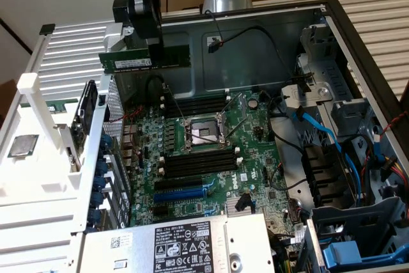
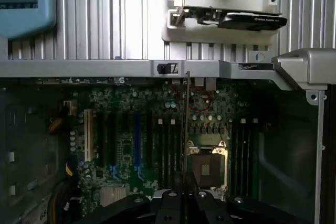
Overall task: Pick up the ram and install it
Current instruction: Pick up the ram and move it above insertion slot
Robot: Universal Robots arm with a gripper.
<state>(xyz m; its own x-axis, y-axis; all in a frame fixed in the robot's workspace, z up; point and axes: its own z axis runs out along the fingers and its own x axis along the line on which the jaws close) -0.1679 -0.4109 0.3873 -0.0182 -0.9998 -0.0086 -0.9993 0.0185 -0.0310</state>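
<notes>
Your black pincer [image 1: 155,50] is clamped narrow on the ram [image 1: 128,62], the long, flat, dark-green circuit stick with a white label strip. It grips the stick's upper long edge part way along its length, and the stick hangs level in the air.

The ram sits above the open grey metal computer case [image 1: 255,36], toward the exterior view's upper left, clear of the green motherboard [image 1: 255,158] below it. On that board you can see the square silver processor socket [image 1: 203,135] with black memory slots with white end clips [image 1: 197,162] on both sides of it. A blue expansion slot [image 1: 182,191] lies nearer the camera.

In the wrist view the ram shows edge-on as a thin line rising from between the pincer's fingers, crossing the board just beside the socket.
</notes>
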